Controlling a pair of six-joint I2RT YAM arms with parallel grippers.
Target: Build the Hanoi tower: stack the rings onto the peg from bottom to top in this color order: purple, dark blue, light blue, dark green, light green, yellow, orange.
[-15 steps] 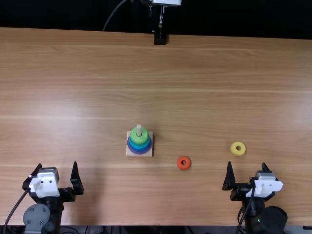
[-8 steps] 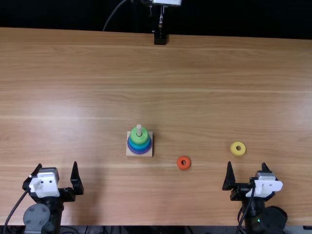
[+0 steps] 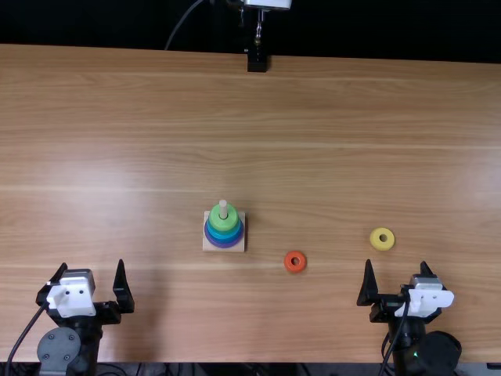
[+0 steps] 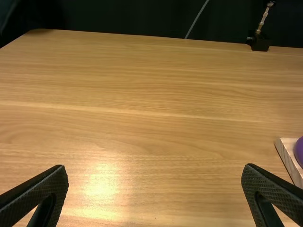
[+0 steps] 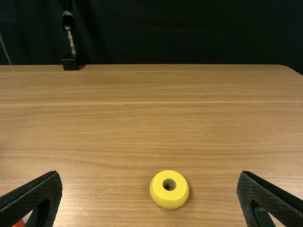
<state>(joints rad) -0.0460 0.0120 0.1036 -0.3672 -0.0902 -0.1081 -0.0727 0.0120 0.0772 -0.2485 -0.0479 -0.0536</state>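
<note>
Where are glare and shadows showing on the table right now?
Left wrist view: a bright glare patch on the table, between the fingers of the left gripper. Top view: a pale sheen toward the left side, a soft shadow beside that gripper; the orange ring lies outside both. Right wrist view: a small shadow hugs the yellow ring.

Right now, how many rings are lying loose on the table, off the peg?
2. The orange ring lies between the peg's wooden base and the right gripper; the yellow ring lies just beyond that gripper's fingertips.
</note>
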